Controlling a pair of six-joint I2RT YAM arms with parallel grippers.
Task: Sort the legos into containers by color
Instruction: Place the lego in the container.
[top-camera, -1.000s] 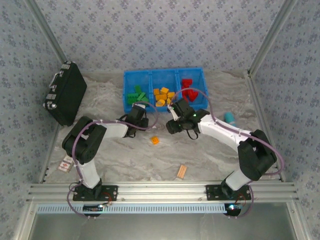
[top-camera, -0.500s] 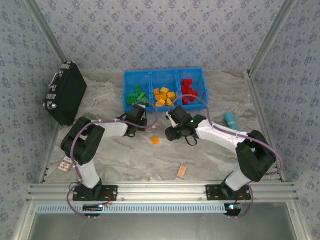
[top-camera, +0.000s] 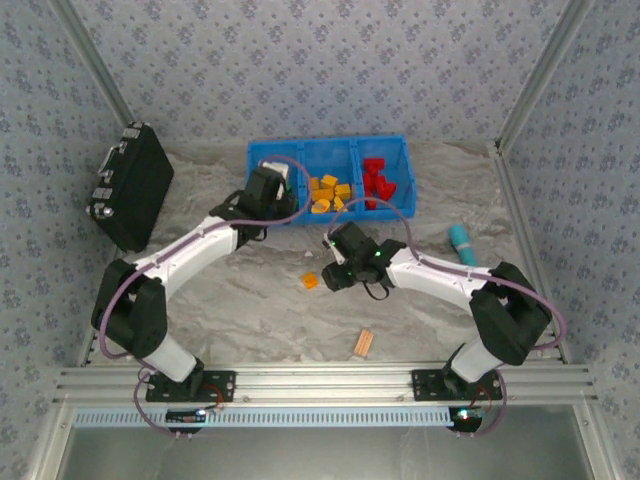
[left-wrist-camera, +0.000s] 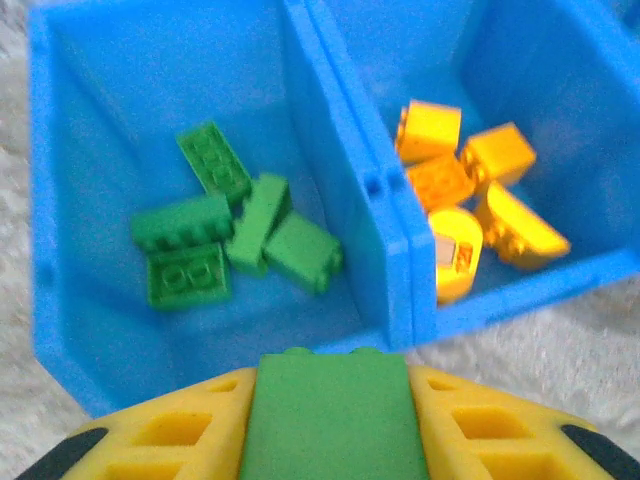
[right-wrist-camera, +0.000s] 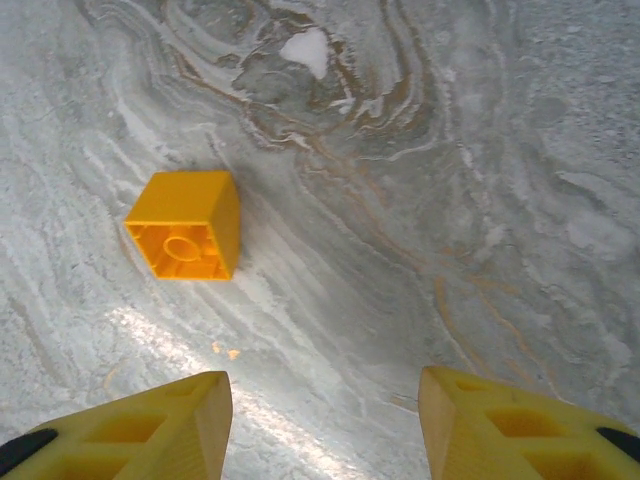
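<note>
My left gripper (left-wrist-camera: 330, 420) is shut on a green brick (left-wrist-camera: 328, 415) and hangs just in front of the blue bin's (left-wrist-camera: 395, 250) left compartment, where several green bricks (left-wrist-camera: 235, 230) lie. Orange-yellow bricks (left-wrist-camera: 470, 200) fill the middle compartment, and red bricks (top-camera: 378, 182) lie in the right one. My right gripper (right-wrist-camera: 325, 420) stands open above the bare table, with one orange-yellow brick (right-wrist-camera: 187, 224) lying on its side ahead and to its left. From above, that brick (top-camera: 310, 281) sits just left of the right gripper (top-camera: 335, 272), and the left gripper (top-camera: 262, 190) is over the bin's left end.
A black hard case (top-camera: 130, 185) leans at the far left. A teal object (top-camera: 462, 240) lies at the right. A pale orange striped flat piece (top-camera: 363, 344) rests near the front edge, and a small card (top-camera: 131, 328) lies by the left arm.
The left arm swung up from the table to the bin's left compartment. The right gripper drew back from the bin and moved down-left toward the lone orange-yellow brick.
</note>
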